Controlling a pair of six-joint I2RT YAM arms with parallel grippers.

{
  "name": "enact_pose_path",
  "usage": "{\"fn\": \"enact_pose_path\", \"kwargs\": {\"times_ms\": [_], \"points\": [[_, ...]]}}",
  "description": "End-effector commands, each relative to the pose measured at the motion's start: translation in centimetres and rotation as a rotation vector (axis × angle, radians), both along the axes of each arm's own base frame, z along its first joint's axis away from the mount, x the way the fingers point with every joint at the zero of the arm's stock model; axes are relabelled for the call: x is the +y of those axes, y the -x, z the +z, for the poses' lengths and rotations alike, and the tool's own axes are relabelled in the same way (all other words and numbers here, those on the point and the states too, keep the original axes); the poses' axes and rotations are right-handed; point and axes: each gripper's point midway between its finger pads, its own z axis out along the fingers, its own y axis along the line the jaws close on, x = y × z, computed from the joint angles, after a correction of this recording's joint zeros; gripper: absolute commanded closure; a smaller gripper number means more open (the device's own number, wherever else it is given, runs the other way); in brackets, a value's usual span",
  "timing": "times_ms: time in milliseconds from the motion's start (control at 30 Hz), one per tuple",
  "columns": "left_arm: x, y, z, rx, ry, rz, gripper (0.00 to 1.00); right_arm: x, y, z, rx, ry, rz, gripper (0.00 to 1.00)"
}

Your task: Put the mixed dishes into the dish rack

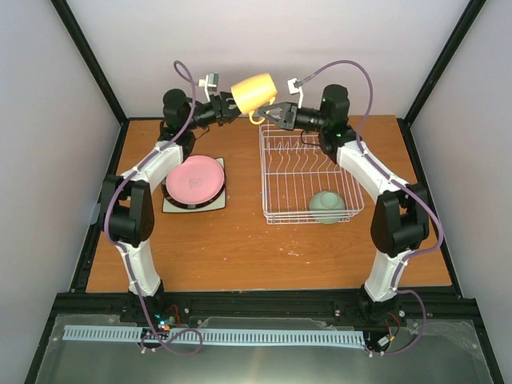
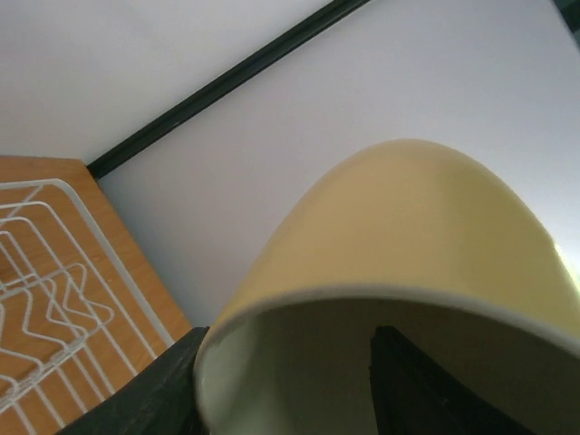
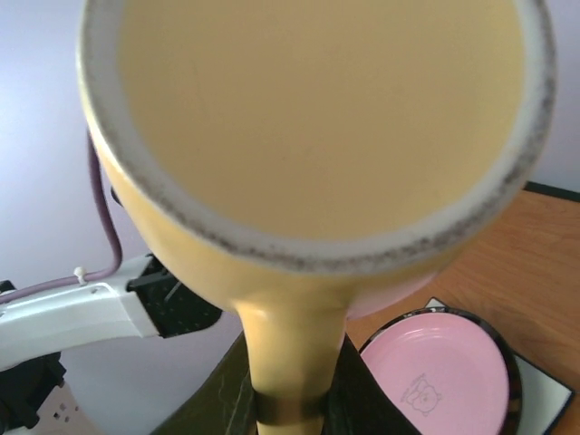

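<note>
Yellow mug (image 1: pixel 254 92): hanging in the air over the far edge of the tabletop (image 1: pixel 264 256), tipped on its side, mouth facing the left arm and base facing the right wrist camera, handle pointing down. Right end effector (image 1: pixel 272 112): clamping closed on the mug's handle. Left end effector (image 1: pixel 226 106): standing parted, straddling the mug's rim, one finger outside the wall and the other inside, well off it. Dish rack (image 1: pixel 263 172): sitting on the right half of the tabletop, just near of the mug. Mint-green bowl (image 1: pixel 328 206): resting in the rack's near right corner. Pink plate (image 1: pixel 194 179): lying on the black-rimmed cream plate (image 1: pixel 188 206), both stacked on the white square plate (image 1: pixel 218 205), left of the rack.
</note>
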Motion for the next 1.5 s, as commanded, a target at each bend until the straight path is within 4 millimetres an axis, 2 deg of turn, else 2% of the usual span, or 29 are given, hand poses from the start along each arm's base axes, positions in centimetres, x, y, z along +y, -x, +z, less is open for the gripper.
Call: {"fn": "enact_pose_path", "kwargs": {"times_ms": [0, 167, 300, 333, 400, 767, 900, 1033, 1167, 1267, 1333, 1467], "points": [[1.2, 0.7, 3.3, -0.202, -0.135, 0.009, 0.53, -4.3, -2.3, 1.3, -0.034, 0.016, -0.185, 0.97], [1.2, 0.0, 3.6, -0.245, -0.191, 0.017, 0.52, -6.0, -2.6, 1.2, -0.029, 0.046, -0.248, 0.97], [1.5, -0.7, 3.6, -0.276, -0.258, 0.050, 0.52, -6.4, -2.3, 1.3, -0.022, 0.061, -0.270, 0.97], [1.8, -0.8, 3.6, -0.281, -0.273, 0.060, 0.52, -7.5, -2.8, 1.4, -0.023, 0.067, -0.296, 0.97], [2.2, -1.0, 3.6, -0.298, -0.301, 0.078, 0.51, -8.0, -2.8, 1.3, -0.018, 0.083, -0.309, 0.97], [3.3, -1.6, 2.5, -0.303, -0.383, 0.133, 0.51, -9.3, -2.6, 0.7, 0.005, 0.129, -0.355, 0.97], [4.5, -1.9, 1.5, -0.287, -0.446, 0.189, 0.51, -9.8, -2.4, -0.1, 0.011, 0.209, -0.374, 0.97], [7.0, -2.7, 1.1, -0.282, -0.545, 0.307, 0.52, -11.6, -1.8, -2.2, 0.009, 0.394, -0.443, 0.97], [10.0, -3.8, 0.2, -0.262, -0.675, 0.460, 0.52, -14.6, -0.2, -4.8, 0.036, 0.597, -0.559, 0.97], [11.4, -3.8, 0.0, -0.263, -0.730, 0.518, 0.51, -16.2, 1.7, -6.3, 0.035, 0.716, -0.619, 0.97], [12.1, -3.8, -0.4, -0.252, -0.756, 0.548, 0.51, -16.5, 3.0, -7.9, 0.041, 0.786, -0.622, 0.97], [13.4, -3.6, -2.0, -0.205, -0.797, 0.593, 0.51, -15.6, 5.5, -11.2, 0.043, 0.899, -0.580, 0.97]]}}
